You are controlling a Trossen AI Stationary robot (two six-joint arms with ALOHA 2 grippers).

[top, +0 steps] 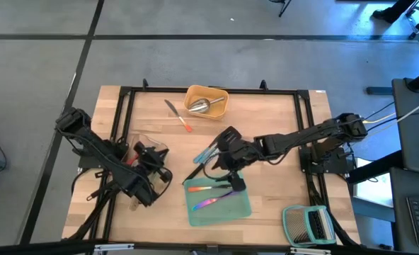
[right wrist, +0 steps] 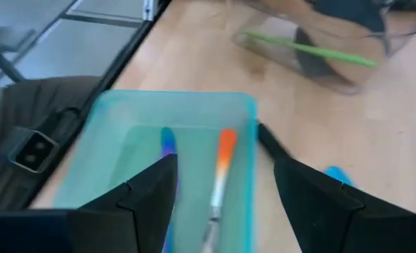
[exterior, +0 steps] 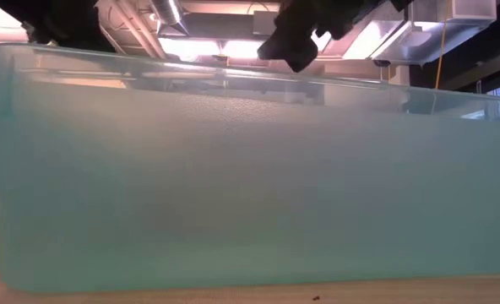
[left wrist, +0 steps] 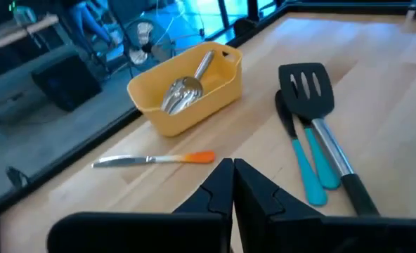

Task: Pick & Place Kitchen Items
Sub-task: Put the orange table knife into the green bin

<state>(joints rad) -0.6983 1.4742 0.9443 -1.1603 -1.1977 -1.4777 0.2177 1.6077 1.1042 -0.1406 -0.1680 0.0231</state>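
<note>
My right gripper [right wrist: 225,186] hangs open over the far end of the teal tray [top: 227,209], touching nothing. In that tray lie an orange-handled utensil [right wrist: 222,169] and a piece of iridescent cutlery [right wrist: 167,144]. My left gripper [left wrist: 232,186] is shut and empty, above the clear tray [top: 149,145] at the left, which holds a green-handled tool [right wrist: 306,48]. A black slotted turner [left wrist: 306,88] and two blue-handled tools [left wrist: 310,169] lie flat on the table between the trays. The steel scoop [left wrist: 187,84] rests in the yellow tray [top: 207,101]. An orange-handled knife [top: 178,115] lies beside it.
A green-framed slatted rack [top: 308,225] stands at the near right corner. A black metal frame [top: 124,106] runs round the wooden table top. In the low view the teal tray's wall [exterior: 250,177] fills the picture, with my right gripper [exterior: 296,38] dark above it.
</note>
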